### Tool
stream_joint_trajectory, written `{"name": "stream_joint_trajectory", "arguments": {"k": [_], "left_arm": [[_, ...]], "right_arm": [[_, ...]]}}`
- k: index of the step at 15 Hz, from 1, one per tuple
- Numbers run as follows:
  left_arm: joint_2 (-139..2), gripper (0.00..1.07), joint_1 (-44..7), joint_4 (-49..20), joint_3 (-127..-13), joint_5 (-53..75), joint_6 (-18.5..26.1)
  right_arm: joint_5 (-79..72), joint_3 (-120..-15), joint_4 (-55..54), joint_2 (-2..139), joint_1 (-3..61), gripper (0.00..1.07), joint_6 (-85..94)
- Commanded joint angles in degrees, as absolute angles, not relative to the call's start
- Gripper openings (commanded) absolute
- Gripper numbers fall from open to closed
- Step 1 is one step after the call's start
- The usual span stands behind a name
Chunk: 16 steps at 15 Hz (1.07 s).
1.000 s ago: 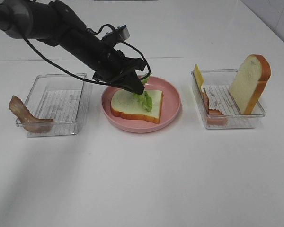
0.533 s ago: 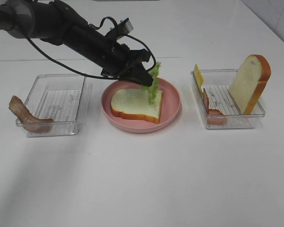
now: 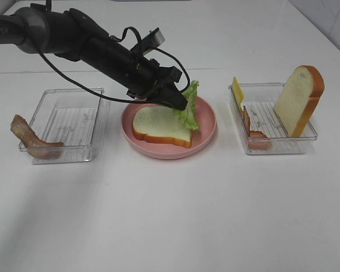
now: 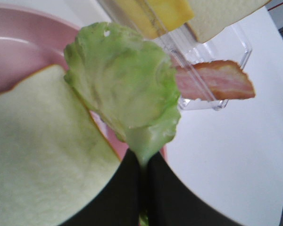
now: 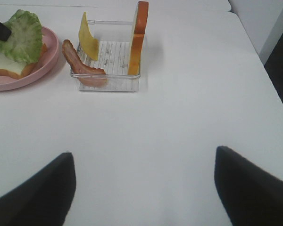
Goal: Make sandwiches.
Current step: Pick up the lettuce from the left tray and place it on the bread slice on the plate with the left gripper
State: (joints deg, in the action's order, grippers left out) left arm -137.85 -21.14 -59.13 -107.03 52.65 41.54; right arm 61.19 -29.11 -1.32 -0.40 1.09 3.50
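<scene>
Lettuce leaf (image 3: pixel 189 107) clamped tight in left gripper (image 3: pixel 180 104), over right edge of bread slice (image 3: pixel 156 122) on pink plate (image 3: pixel 208 130); left arm (image 3: pixel 90 42) reaches in from left, sloping down.

You get bright, even light from above; the white table (image 3: pixel 175 215) is near washout, shadows faint and soft. Your left wrist view is soft: lettuce (image 4: pixel 122 89) and bread (image 4: pixel 33 155) too close, blurred. The right gripper (image 5: pixel 141 188) is dark, defocused at frame corners.
</scene>
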Motion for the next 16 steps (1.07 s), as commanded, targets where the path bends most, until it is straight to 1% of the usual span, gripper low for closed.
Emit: {"name": "stream_joint_trajectory", "arguments": {"k": [1, 3, 6, 7, 9, 11, 14, 15, 16], "left_arm": [[-137.7, 0.0, -21.3, -52.9, -107.2, 53.1, 38.3], [-137.7, 0.0, -21.3, -49.1, -107.2, 53.1, 38.3], [-137.7, 0.0, -21.3, -46.5, -107.4, 52.7, 38.3], [-137.7, 0.05, -21.3, -46.1, -107.4, 52.1, 37.8], [-137.3, 0.22, -21.3, -44.9, -107.4, 51.2, 35.1], [-136.1, 0.36, -21.3, -42.5, -107.4, 49.7, 33.6], [-134.4, 0.51, -21.3, -37.5, -107.4, 48.4, 30.0], [-133.8, 0.59, -21.3, -34.6, -107.4, 48.4, 27.2], [-133.0, 0.65, -21.3, -31.2, -107.4, 48.4, 23.3]], "right_arm": [[60.6, -29.0, -1.3, -1.2, 0.7, 0.76, 4.0], [60.6, -29.0, -1.3, -1.2, 0.7, 0.76, 4.0], [60.6, -29.0, -1.3, -1.2, 0.7, 0.76, 4.0], [60.6, -29.0, -1.3, -1.2, 0.7, 0.76, 4.0], [60.6, -29.0, -1.3, -1.2, 0.7, 0.76, 4.0], [60.6, -29.0, -1.3, -1.2, 0.7, 0.76, 4.0], [60.6, -29.0, -1.3, -1.2, 0.7, 0.76, 4.0], [60.6, -29.0, -1.3, -1.2, 0.7, 0.76, 4.0], [60.6, -29.0, -1.3, -1.2, 0.7, 0.76, 4.0]]}}
